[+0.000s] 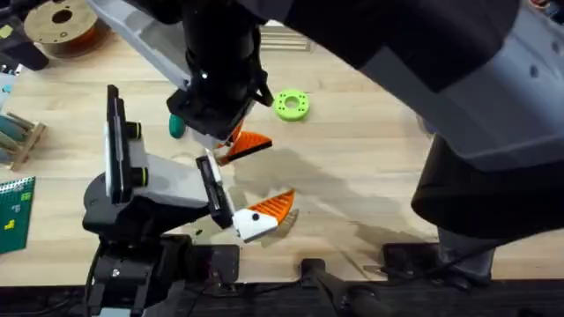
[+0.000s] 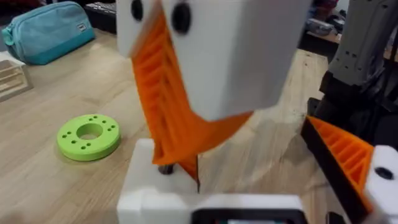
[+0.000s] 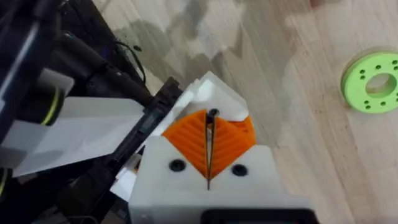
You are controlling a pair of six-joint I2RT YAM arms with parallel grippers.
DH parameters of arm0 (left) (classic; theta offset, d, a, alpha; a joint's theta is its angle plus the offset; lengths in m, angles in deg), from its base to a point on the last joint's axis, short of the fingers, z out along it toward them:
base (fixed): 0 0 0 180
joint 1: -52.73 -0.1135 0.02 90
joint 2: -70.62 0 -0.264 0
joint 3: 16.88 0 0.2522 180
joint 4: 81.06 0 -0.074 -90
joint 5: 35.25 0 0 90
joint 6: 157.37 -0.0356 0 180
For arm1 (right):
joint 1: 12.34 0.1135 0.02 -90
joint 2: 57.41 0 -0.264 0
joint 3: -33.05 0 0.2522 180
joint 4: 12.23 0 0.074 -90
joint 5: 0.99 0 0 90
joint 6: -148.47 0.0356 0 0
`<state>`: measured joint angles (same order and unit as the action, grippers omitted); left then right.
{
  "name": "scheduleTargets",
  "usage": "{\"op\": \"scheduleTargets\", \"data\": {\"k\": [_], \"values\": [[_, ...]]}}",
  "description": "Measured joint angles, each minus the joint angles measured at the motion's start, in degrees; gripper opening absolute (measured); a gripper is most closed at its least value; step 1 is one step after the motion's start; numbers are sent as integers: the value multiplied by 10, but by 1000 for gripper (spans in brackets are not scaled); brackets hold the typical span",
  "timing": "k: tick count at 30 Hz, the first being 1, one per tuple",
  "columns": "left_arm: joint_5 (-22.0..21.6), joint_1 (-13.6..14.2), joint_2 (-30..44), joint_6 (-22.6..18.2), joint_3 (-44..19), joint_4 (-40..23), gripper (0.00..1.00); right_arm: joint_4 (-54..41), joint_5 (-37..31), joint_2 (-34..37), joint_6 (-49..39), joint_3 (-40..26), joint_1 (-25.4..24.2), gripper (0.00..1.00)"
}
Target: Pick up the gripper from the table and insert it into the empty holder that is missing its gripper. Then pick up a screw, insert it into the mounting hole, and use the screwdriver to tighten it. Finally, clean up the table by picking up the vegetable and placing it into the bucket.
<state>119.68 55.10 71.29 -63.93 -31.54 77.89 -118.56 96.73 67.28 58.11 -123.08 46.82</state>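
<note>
The right gripper (image 3: 208, 163) is closed, its orange ribbed pads pinching a thin dark piece over the white angular plastic holder (image 3: 217, 99); the left gripper (image 1: 256, 220) stands open.

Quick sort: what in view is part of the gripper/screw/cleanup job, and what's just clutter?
Job:
- gripper
- screw, pinched in the right gripper
- holder
- vegetable
- table

Lying about:
- green ring disc
- filament spool
- teal pouch
- wooden rack
</note>
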Motion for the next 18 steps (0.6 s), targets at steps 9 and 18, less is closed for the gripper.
{"op": "scheduleTargets", "data": {"k": [9, 18], "values": [[0, 0, 0, 0, 0, 0, 986, 0, 1, 0, 0, 0, -13, 6], [0, 0, 0, 0, 0, 0, 986, 0, 1, 0, 0, 0, -16, 17]]}}
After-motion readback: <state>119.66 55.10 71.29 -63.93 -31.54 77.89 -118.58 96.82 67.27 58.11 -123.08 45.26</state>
